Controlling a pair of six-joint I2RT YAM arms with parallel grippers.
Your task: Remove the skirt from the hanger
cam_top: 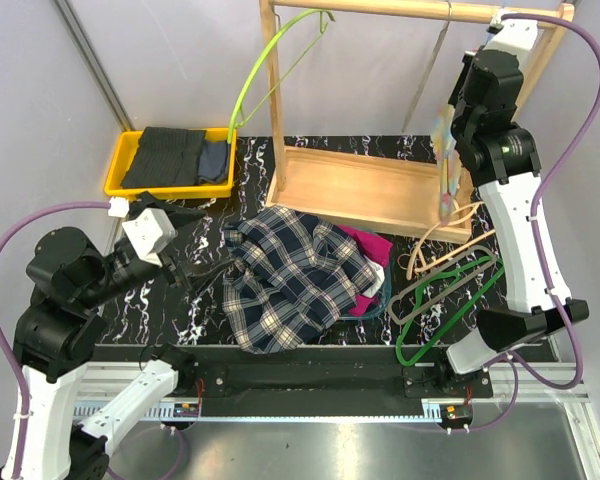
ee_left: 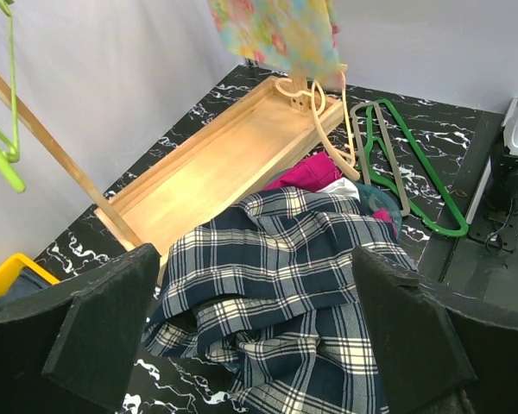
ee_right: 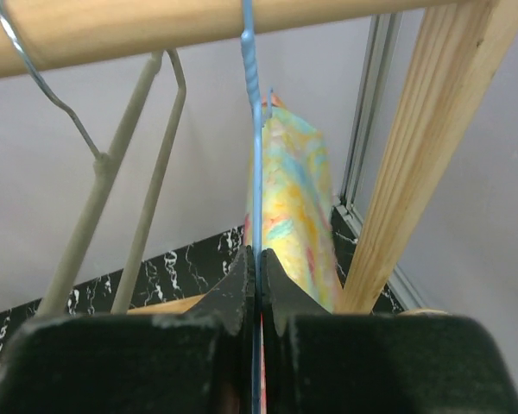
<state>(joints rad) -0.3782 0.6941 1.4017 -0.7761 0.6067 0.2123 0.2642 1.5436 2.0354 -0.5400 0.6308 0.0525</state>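
A pastel floral skirt (cam_top: 446, 150) hangs on a thin blue hanger (ee_right: 250, 129) at the right end of the wooden rail (cam_top: 400, 8). It also shows in the right wrist view (ee_right: 293, 216) and the left wrist view (ee_left: 276, 30). My right gripper (ee_right: 257, 259) is shut on the blue hanger's wire just below the rail (ee_right: 155, 26); in the top view it (cam_top: 458, 100) is high at the rack's right post. My left gripper (ee_left: 255, 345) is open and empty, well above a navy plaid garment (ee_left: 293, 259) on the table, shown left of it in the top view (cam_top: 205, 240).
The plaid garment (cam_top: 290, 275) lies over magenta cloth (cam_top: 370, 245). Green (cam_top: 450, 310), grey and wooden (cam_top: 430, 245) hangers lie at the right. A grey hanger (ee_right: 112, 172) and a lime hanger (cam_top: 270, 60) hang on the rail. The rack base (cam_top: 360, 185) and yellow bin (cam_top: 120, 165) stand behind.
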